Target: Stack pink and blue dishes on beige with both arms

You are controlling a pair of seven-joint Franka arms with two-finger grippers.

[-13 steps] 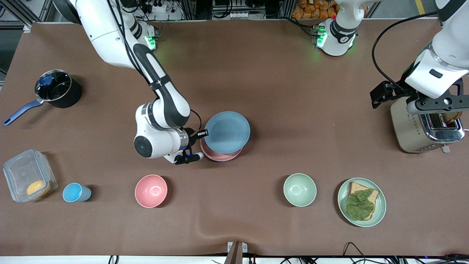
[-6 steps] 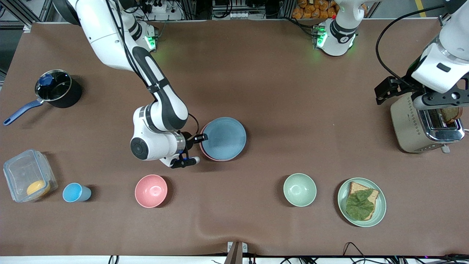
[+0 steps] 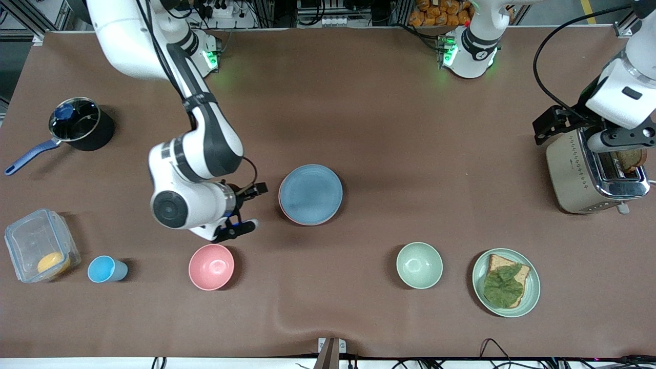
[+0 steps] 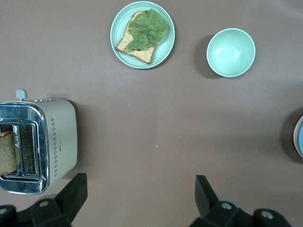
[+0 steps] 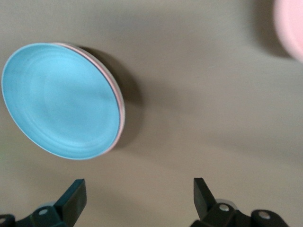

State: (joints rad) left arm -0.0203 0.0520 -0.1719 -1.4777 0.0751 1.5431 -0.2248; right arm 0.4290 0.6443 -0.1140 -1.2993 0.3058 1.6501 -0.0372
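- Front view: a brown tabletop (image 3: 389,128) carries the stack at mid-table. The blue plate (image 3: 310,193) lies on the pink plate (image 3: 287,214), of which only a thin rim shows; no beige plate can be made out beneath. The right gripper (image 3: 248,206), fingers spread and empty, is beside the stack toward the right arm's end, above the pink bowl (image 3: 211,266). The left gripper (image 3: 617,138) is over the toaster (image 3: 589,177); a green bowl (image 3: 419,265) and a green plate (image 3: 533,287) with bread lie nearer the camera.
- Left wrist view: both fingers stand wide apart, holding nothing, above bare tabletop beside the toaster.
- Right wrist view: the fingers gape, empty, apart from the blue plate, a pink edge showing under it.
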